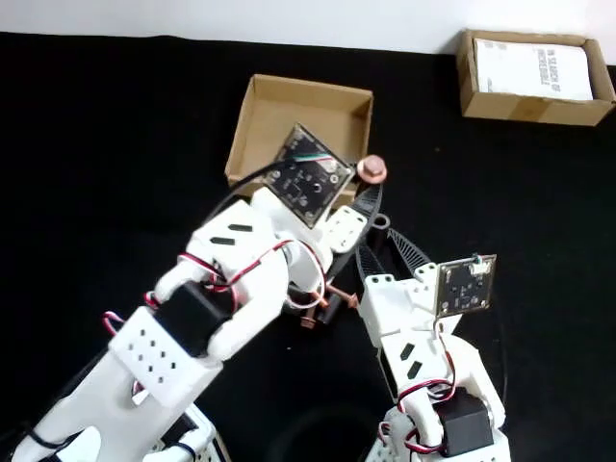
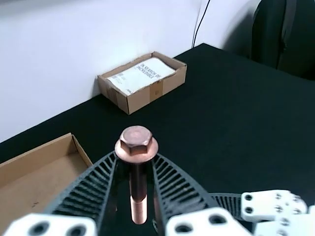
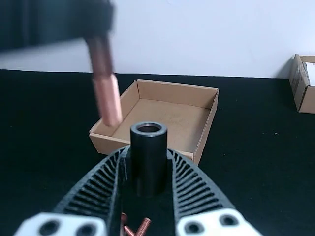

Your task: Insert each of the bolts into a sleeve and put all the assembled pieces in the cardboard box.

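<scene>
The left gripper (image 2: 135, 164) is clamping its ribbed black fingers (image 2: 101, 182) onto a copper bolt (image 2: 136, 172), with only the width of the shank between them. The bolt is standing upright, its hexagonal flanged head sitting above the fingertips and its threaded end pointing down.

The right gripper (image 3: 147, 164) is pinching a black sleeve (image 3: 148, 157) in the same narrow way. The sleeve is standing upright with its bore facing up. In the right wrist view the bolt's shank is hanging just beside the sleeve's mouth, with its tip near the rim and not inside the bore. In the high view both grippers are meeting just beside the near right corner of the cardboard box (image 1: 248, 130).

The cardboard box is lying open on the black table (image 1: 96, 144), showing its plain brown floor. A second box (image 1: 525, 108) is sitting well apart at the table's far right edge, holding a printed sheet of paper (image 1: 534, 67). A few loose bolts (image 3: 135, 228) are lying on the table under the arms.
</scene>
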Motion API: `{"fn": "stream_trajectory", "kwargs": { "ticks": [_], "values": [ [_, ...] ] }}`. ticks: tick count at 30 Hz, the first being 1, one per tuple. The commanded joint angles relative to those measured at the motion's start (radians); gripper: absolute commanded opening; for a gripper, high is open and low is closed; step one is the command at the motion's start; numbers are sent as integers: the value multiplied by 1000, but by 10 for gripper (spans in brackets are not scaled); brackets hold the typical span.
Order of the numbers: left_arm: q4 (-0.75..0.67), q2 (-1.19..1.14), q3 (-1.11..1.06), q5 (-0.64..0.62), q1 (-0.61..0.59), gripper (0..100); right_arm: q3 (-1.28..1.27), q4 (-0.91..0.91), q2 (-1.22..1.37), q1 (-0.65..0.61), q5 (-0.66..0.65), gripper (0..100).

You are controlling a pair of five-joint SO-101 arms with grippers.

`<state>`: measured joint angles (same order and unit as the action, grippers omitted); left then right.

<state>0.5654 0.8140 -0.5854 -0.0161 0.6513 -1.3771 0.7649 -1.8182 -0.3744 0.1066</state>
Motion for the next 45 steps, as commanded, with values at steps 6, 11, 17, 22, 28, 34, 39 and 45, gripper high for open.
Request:
{"fn": "stream_trajectory", "kwargs": {
  "ticks": [6,11,17,22,28,34,39,45],
  "values": [
    [-112,22,-12,5,61,8,-10,-24,-12,-12,5,5],
    [-123,19,48,3,48,8,-10,-24,-10,-12,5,5],
    [-123,-56,58,-34,53,8,-10,-24,-10,-12,5,5],
    [-118,-82,50,-130,50,8,-10,-24,-12,-12,5,5],
    [-117,-133,48,-133,10,8,-10,-24,-12,-10,5,5],
    [44,-134,48,-133,28,8,-10,-94,-12,-5,5,5],
    [232,-130,50,-133,31,10,-10,-111,-7,-5,5,5],
    [344,-128,58,-133,-7,98,-10,-111,-5,-5,5,5]
  ]
}}
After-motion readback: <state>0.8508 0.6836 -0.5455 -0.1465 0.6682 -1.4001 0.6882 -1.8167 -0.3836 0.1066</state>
